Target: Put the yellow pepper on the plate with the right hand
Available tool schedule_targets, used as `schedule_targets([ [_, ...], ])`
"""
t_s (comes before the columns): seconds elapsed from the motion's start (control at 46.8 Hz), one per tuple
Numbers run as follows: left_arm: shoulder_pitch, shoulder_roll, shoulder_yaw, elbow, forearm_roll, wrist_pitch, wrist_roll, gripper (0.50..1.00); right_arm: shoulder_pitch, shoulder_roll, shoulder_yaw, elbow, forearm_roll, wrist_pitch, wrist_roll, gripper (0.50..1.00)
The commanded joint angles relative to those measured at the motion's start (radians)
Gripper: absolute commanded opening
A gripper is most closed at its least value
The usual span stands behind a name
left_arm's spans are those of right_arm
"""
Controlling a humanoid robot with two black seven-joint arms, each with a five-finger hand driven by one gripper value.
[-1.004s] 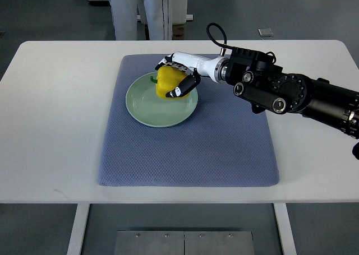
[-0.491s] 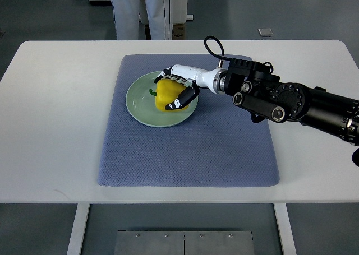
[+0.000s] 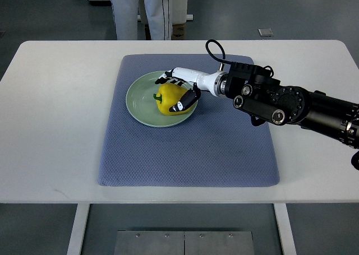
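The yellow pepper sits on the pale green plate, toward its right half, with its green stem pointing left. My right hand reaches in from the right and still wraps the pepper. The fingers curl over its far side and the thumb lies against its near right side. The plate rests on the blue-grey mat. My left arm does not show.
The mat lies in the middle of a white table. A person in white trousers stands beyond the far edge. My bulky black right forearm hangs over the mat's right side.
The hand has carried the pepper down and toward the plate's middle. The pepper now rests on the plate, its stem showing at the left.
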Motion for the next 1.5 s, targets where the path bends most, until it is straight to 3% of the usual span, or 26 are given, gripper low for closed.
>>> schedule_targets([
  [0.0,0.000,0.000,0.000,0.000,0.000,-0.001,0.000,1.000,0.000,0.000,0.014,-0.001,-0.001,0.000,-0.001,0.998],
  [0.876,0.000,0.000,0.000,0.001,0.000,0.001,0.000,1.000,-0.116,-0.024,0.344,-0.044,0.002,-0.023,-0.004,0.998],
  [1.474,0.000,0.000,0.000,0.000,0.000,0.001,0.000,1.000,-0.271,-0.040,0.786,-0.143,0.047,-0.055,-0.038,0.998],
])
